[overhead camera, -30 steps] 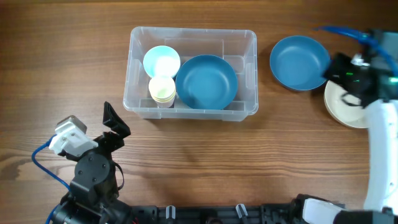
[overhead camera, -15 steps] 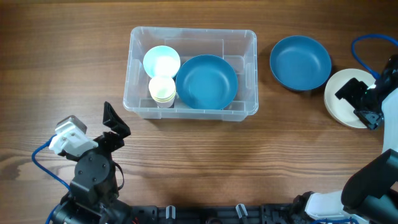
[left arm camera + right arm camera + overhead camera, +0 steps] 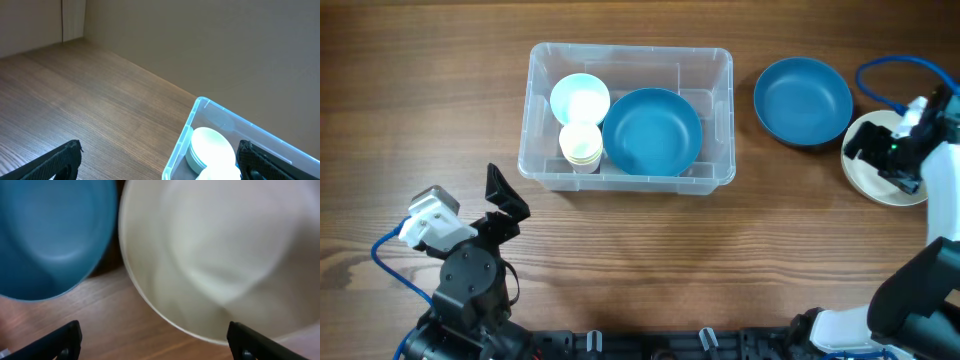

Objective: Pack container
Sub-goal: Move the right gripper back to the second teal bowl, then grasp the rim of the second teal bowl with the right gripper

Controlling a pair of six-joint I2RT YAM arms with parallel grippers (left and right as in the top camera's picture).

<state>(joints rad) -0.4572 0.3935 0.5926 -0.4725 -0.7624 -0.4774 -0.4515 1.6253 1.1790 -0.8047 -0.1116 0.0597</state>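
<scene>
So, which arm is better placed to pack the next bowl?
Right. The right gripper, open, hovers over the cream bowl, beside the loose blue bowl; the left gripper is far away.

2 arms. Left arm [image 3: 470, 285], 7 o'clock: black round joint housings, white-grey camera block [image 3: 428, 215], blue cable [image 3: 376, 258]. Right arm [image 3: 935, 215], 3 o'clock: white link, black right gripper [image 3: 880, 163], blue cable loop [image 3: 860, 78]. Fingers [image 3: 55, 162] matte black, wedge-shaped.

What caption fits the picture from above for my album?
Right gripper open over a cream bowl; container holds a blue bowl, a pale-blue cup, a cream cup.
</scene>
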